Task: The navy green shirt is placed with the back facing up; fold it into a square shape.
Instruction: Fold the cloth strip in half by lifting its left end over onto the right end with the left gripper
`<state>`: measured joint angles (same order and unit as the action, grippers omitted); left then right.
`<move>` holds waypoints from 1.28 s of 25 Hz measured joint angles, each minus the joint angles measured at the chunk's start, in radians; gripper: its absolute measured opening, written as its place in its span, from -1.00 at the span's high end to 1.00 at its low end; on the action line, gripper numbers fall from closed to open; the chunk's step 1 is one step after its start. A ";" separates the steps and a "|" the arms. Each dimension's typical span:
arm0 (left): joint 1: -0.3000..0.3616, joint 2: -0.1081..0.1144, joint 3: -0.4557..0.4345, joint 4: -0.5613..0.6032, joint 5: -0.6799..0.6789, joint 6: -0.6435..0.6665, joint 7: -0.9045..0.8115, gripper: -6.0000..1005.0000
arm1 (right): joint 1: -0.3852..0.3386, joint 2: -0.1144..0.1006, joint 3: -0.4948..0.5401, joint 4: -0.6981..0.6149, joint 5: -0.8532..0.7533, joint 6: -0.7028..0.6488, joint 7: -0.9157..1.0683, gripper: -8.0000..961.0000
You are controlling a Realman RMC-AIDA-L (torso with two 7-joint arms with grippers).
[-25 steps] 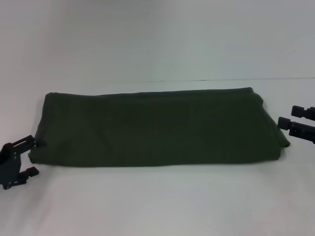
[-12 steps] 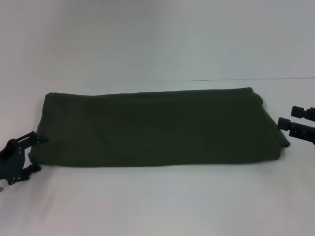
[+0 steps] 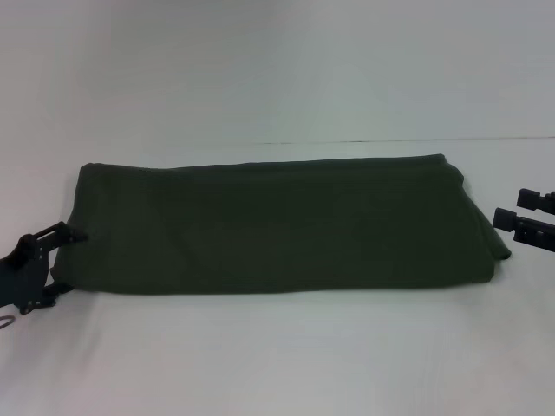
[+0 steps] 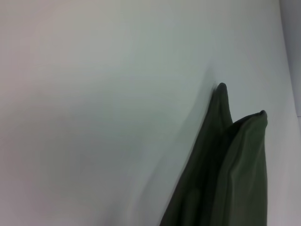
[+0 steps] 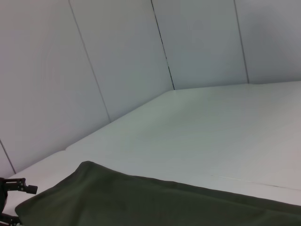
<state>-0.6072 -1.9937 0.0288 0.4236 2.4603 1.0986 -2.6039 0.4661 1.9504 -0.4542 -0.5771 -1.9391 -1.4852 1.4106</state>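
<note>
Over the last second the left gripper [image 3: 54, 260] has slid inward until its spread fingers straddle the near-left corner of the olive green shirt [image 3: 277, 227], while the right gripper [image 3: 510, 211], jaws apart, has barely shifted beside the right end. Lying across the white table [image 3: 277, 355], the shirt is already a long band; by my judgement, folding its ends inward remains.
</note>
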 joint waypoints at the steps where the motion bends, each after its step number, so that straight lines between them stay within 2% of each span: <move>1: -0.002 0.000 0.000 -0.002 0.000 -0.004 0.000 -0.83 | -0.001 0.000 0.000 -0.001 0.000 0.000 0.000 -0.60; 11: -0.035 0.004 0.030 -0.026 0.004 -0.028 -0.001 -0.83 | -0.003 0.000 0.014 -0.001 0.000 -0.010 0.000 -0.60; 26: -0.049 0.003 0.054 -0.022 0.014 -0.039 0.007 -0.83 | -0.006 -0.001 0.014 0.001 0.000 -0.017 -0.005 -0.61; 32: -0.043 0.002 0.054 -0.017 0.014 -0.045 0.014 -0.43 | -0.009 -0.002 0.014 0.003 0.000 -0.017 -0.007 -0.61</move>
<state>-0.6502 -1.9913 0.0828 0.4066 2.4744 1.0539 -2.5901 0.4574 1.9483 -0.4402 -0.5737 -1.9390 -1.5022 1.4033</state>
